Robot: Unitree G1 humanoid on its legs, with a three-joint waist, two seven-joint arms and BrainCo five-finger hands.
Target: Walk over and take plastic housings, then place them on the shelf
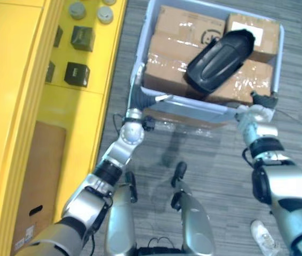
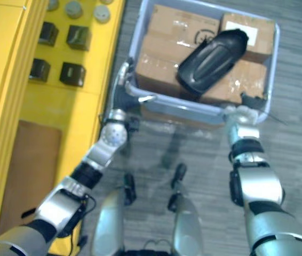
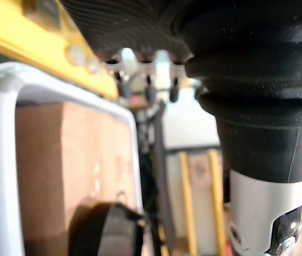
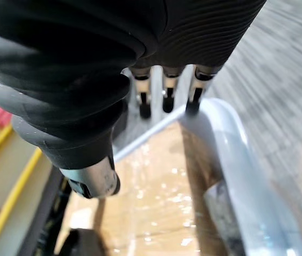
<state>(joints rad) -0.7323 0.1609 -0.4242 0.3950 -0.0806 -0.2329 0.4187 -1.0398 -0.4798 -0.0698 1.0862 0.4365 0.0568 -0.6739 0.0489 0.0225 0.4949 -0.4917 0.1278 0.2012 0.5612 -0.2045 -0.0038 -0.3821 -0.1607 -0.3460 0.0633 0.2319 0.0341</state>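
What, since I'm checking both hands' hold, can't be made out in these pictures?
- Left hand: whether it grips the bin. The near rim hides this in the eye views.
- Right hand: this one can be seen not to grip the bin. Its fingers stand open in the right wrist view.
- Black housing: its underside, which lies against the cardboard boxes.
- Boxes' contents: the boxes are closed.

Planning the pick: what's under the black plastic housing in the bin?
Brown taped cardboard boxes carry the black plastic housing. What lies beneath them in the pale grey bin is covered.

Cardboard boxes (image 1: 164, 69) partly beneath housing (image 1: 220, 56)
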